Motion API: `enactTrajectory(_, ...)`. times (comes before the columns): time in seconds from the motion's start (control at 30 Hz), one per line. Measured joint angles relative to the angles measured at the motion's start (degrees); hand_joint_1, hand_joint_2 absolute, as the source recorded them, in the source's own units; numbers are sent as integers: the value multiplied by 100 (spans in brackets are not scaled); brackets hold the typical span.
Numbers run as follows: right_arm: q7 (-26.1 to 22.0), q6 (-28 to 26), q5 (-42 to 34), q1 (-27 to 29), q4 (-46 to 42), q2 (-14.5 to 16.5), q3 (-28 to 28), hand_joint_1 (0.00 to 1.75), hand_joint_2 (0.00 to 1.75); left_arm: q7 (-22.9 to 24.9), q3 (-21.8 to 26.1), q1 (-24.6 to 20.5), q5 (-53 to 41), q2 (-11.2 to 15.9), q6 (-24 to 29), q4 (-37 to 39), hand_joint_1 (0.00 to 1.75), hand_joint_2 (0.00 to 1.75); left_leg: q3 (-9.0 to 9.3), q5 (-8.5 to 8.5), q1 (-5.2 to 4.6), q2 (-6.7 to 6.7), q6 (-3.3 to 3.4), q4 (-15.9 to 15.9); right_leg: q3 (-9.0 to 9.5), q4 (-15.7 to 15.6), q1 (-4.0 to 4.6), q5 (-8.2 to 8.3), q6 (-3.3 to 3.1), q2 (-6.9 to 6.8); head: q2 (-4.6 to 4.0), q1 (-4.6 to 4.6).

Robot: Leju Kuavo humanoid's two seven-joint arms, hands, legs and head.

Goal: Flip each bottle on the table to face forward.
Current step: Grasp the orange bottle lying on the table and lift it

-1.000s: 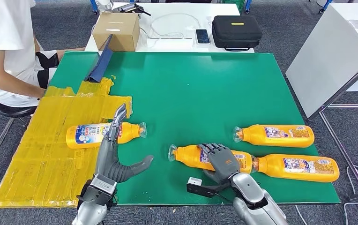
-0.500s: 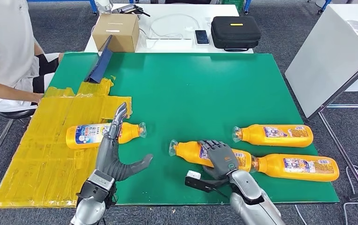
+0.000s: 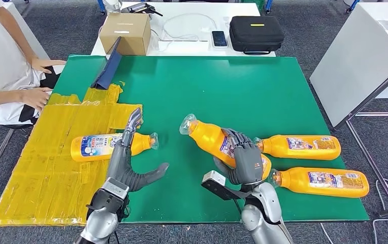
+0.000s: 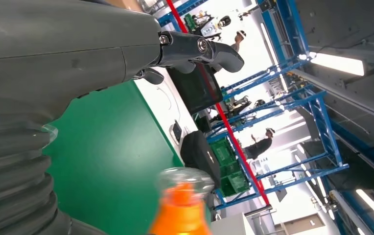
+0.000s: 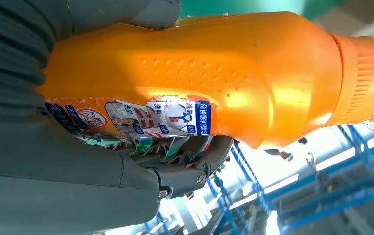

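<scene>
My right hand [image 3: 244,163] grips an orange bottle [image 3: 213,140] around its middle and holds it tilted above the green table [image 3: 232,91], clear cap end up and to the left. The right wrist view shows the same bottle [image 5: 234,73] close up with fingers [image 5: 185,166] wrapped under its label. My left hand [image 3: 126,165] is open beside another orange bottle [image 3: 100,146] that lies on the yellow taped area, fingers reaching over its neck. Two more orange bottles [image 3: 303,146] [image 3: 324,183] lie on their sides at the right.
A person sits at the far left with hands [image 3: 37,96] at the table's edge. A cardboard box [image 3: 126,33], a black case [image 3: 256,33] and a phone [image 3: 219,39] sit on the white table behind. A blue folder [image 3: 108,68] leans at the back left.
My right hand has closed on the middle bottle and lifted it off the table, tilting its cap end upward. The person's hands have come to the table edge. My left hand barely moved.
</scene>
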Motion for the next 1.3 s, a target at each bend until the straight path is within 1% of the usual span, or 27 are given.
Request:
enactTrajectory(0.17,-153,-33,-183,77,-236,109,-140,174,175,4,0,-47,21,-3,-10,92,0,175,0,0,0,0,0,0,-1,0,0,0,0,0,-1,0)
enactTrajectory(0.37,-608,-14,-910,204,-533,287,-221,175,175,28,0,-116,48,-39,-93,232,0,175,0,0,0,1,0,0,-1,0,0,0,0,0,-1,-1)
enactTrajectory(0.47,-682,16,-1047,252,-631,378,-229,174,175,45,0,-169,52,-64,-123,323,0,175,-1,-1,0,1,-1,0,-2,0,0,0,0,0,-1,-1)
enactTrajectory(0.67,-893,337,-1319,277,-653,498,-227,173,175,74,-16,-267,106,-90,-250,471,0,175,-1,-1,0,1,-1,-1,-1,0,0,-1,-1,0,1,-1)
enactTrajectory(0.87,-1091,514,-1329,259,-440,696,12,173,175,101,-44,-434,291,-138,-474,651,0,175,-1,0,0,1,-1,-1,0,1,1,0,-1,0,1,0)
enactTrajectory(1.1,-1145,641,-1415,152,-11,880,370,175,175,96,-37,-574,537,-180,-611,880,0,175,-2,0,1,1,-1,-1,-1,1,1,-1,-1,0,-1,1)
enactTrajectory(1.3,-1234,620,-1478,75,374,995,547,175,175,81,-5,-640,780,-180,-771,1036,0,175,-3,0,1,-2,-1,-1,-1,1,1,-1,-2,0,0,1)
